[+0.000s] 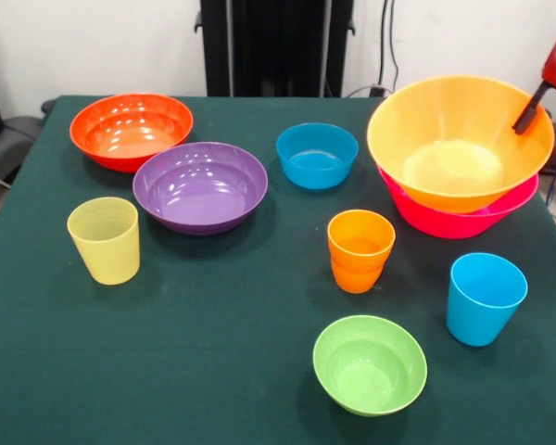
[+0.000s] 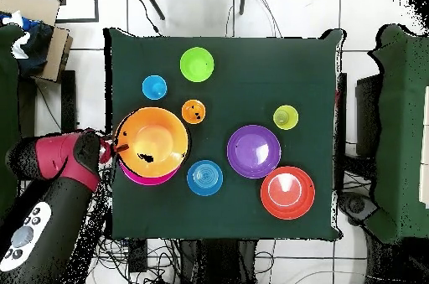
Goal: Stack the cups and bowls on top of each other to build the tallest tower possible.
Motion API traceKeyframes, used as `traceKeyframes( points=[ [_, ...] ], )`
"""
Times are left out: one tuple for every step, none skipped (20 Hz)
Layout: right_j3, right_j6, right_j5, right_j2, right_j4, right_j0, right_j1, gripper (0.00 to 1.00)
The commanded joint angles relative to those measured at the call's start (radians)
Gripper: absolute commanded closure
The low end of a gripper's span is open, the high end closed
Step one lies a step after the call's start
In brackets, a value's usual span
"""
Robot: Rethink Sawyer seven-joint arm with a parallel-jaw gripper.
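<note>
While your gripper (image 1: pixel 529 118) hangs at the orange bowl's (image 1: pixel 454 139) rim, finger state unreadable | bowl nests tilted in pink bowl (image 1: pixel 463 221) | orange cup (image 1: pixel 360 248) nearest, table-centre side.

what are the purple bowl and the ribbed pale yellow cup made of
Purple bowl: probably glossy hard plastic; bright window-like highlights run along its inner wall. Ribbed pale yellow cup: likely plastic too, slightly duller, with faint moulded rings round its wall.
</note>
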Motion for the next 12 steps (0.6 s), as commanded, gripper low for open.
traceKeyframes(
  points=[
    [0.126,0.136,0.056,0.108,0.006,-0.015,-0.103,0.0],
    [0.134,0.127,0.077,0.106,0.003,-0.015,-0.124,0.0],
    [0.137,0.121,0.088,0.104,0.0,-0.018,-0.136,0.0],
    [0.14,0.117,0.091,0.105,-0.002,-0.02,-0.143,0.0],
    [0.139,0.117,0.088,0.106,-0.005,-0.022,-0.141,0.0],
    [0.143,0.117,0.083,0.108,-0.006,-0.024,-0.141,0.0],
    [0.147,0.114,0.083,0.109,-0.009,-0.026,-0.146,0.0],
    [0.151,0.11,0.083,0.11,-0.013,-0.028,-0.15,0.0],
    [0.154,0.103,0.088,0.11,-0.018,-0.031,-0.159,0.0],
    [0.16,0.097,0.092,0.111,-0.02,-0.034,-0.168,0.0],
    [0.163,0.092,0.096,0.113,-0.022,-0.037,-0.177,0.0],
    [0.167,0.087,0.1,0.115,-0.024,-0.039,-0.186,0.0]
  ],
)
